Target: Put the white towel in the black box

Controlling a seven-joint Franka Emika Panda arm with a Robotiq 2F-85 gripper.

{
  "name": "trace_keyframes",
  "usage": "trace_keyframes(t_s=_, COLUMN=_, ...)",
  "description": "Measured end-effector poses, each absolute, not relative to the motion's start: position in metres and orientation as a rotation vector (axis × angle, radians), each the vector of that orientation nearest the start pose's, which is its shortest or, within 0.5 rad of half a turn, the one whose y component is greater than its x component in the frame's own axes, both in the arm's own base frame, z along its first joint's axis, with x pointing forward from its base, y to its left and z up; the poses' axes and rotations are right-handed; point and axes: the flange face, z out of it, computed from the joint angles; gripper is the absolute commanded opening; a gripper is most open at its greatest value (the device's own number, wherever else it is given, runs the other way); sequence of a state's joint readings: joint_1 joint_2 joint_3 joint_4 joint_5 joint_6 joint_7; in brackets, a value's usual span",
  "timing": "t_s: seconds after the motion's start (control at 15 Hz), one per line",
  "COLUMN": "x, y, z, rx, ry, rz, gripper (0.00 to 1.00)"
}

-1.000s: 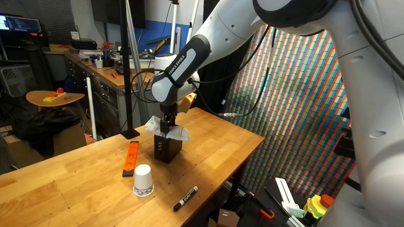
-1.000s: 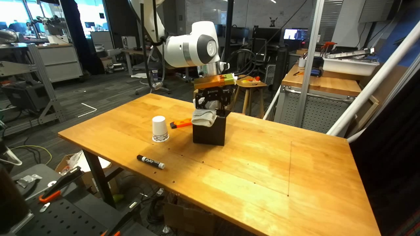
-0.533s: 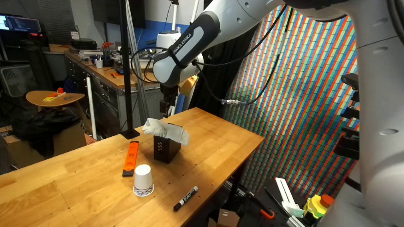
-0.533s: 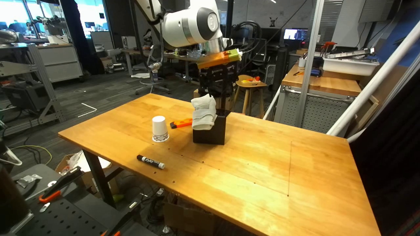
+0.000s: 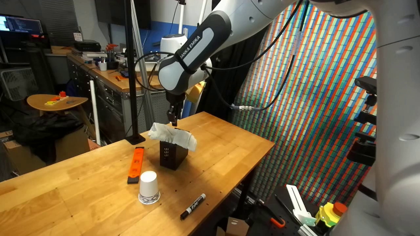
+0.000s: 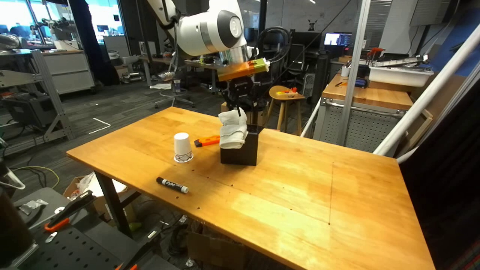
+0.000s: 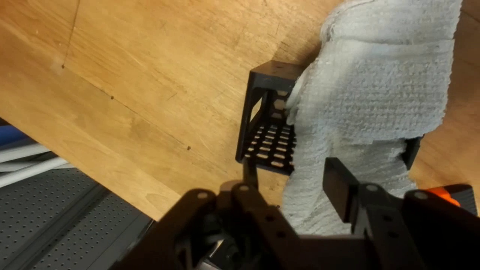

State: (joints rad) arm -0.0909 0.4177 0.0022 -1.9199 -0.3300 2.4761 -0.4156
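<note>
at lower centre of the wrist view, the gripper (image 7: 292, 176) has its jaws well apart, gripping nothing. the white towel (image 7: 375, 97), right of centre, lies draped over the black box (image 7: 268, 81), whose left part shows uncovered.

Hand (image 7: 291, 173) downward, seemingly tilted, fingers (image 7: 338, 188) apart.

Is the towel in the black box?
No, mostly out: the white towel lies across the black box, ends sticking out past its walls in an exterior view. Whether any dips inside, I can't tell.
</note>
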Motion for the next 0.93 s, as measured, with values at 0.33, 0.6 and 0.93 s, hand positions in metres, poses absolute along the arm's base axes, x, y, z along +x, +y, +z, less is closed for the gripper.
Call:
trace_keyframes(t_s=0.33, x=0.621, y=-0.053, z=0.264, rx=-3.227, ry=-0.967, rz=-0.051, gripper=0.0)
trace_keyframes(t_s=0.6, x=0.621, y=-0.049, z=0.258, rx=-3.222, ry=-0.973, rz=-0.055, gripper=0.0)
trace_keyframes(t_s=0.93, x=0.622, y=-0.038, z=0.249, rx=-3.21, ry=-0.993, rz=-0.062, gripper=0.0)
